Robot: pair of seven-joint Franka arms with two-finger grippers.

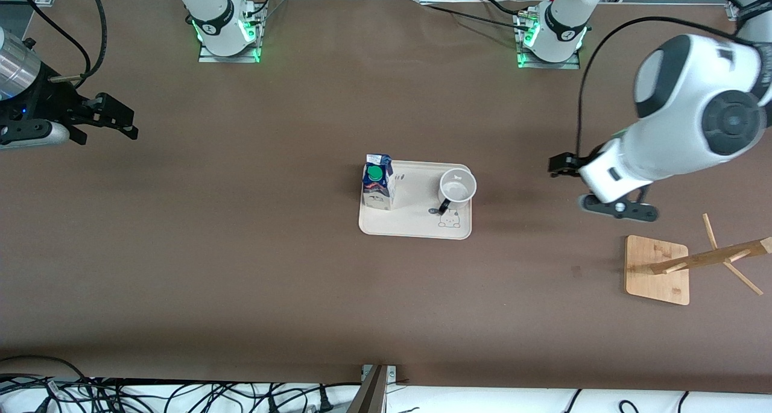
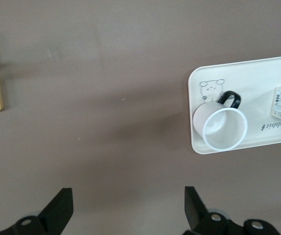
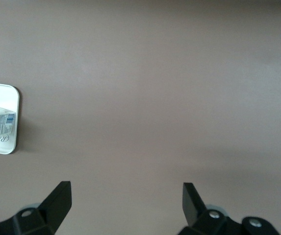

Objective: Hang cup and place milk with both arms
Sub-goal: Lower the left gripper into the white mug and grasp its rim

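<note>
A matte brown tabletop [image 1: 241, 250] carries a cream rectangular tray [image 1: 416, 226] with rounded corners, a raised rim and a small printed cartoon animal. On the tray, toward the right arm's end, stands the milk [image 1: 378, 182], a gable-top carton in dark blue and white with a round green cap. Toward the left arm's end of the tray sits the cup [image 1: 457, 187], a smooth white mug standing upright with its mouth open upward and its thin black loop handle turned toward the front camera. Cup and milk stand apart, with bare tray between them.

Near the left arm's end of the tabletop, nearer the front camera than the tray, is a pale wooden rack [image 1: 687, 267]: a flat square base with rounded corners and a slim stem bearing angled pegs.

The left gripper [image 2: 128, 208] hangs over bare tabletop between tray and rack, its black jaws spread wide and empty. The right gripper [image 3: 126, 205] hangs over bare tabletop at the right arm's end, well apart from the tray, jaws likewise wide and holding nothing.
</note>
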